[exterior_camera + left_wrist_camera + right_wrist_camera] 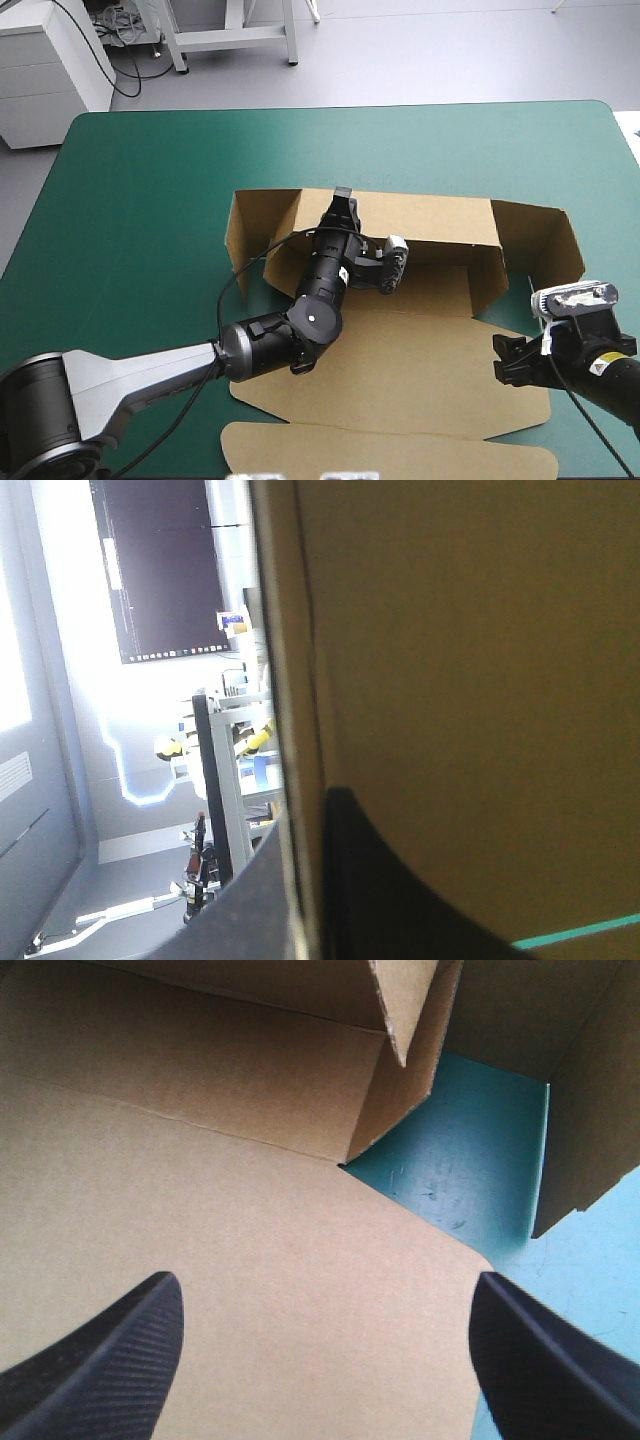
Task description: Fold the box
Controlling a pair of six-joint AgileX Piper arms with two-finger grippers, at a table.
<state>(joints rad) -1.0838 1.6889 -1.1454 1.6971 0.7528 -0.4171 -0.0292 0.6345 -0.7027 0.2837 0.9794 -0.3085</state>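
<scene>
Jaws: left gripper (343, 203) clamped on box (440, 288) back wall (430, 222), I reckon to hold it upright. Right gripper (325, 1295) spread apart over flat panel (400, 370), free for side flap (542, 240).

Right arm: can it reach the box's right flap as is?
Probably yes. The right gripper is open over the flat panel, and the raised right flap stands just ahead with only bare cover between. The left gripper is away at the back wall.
</scene>
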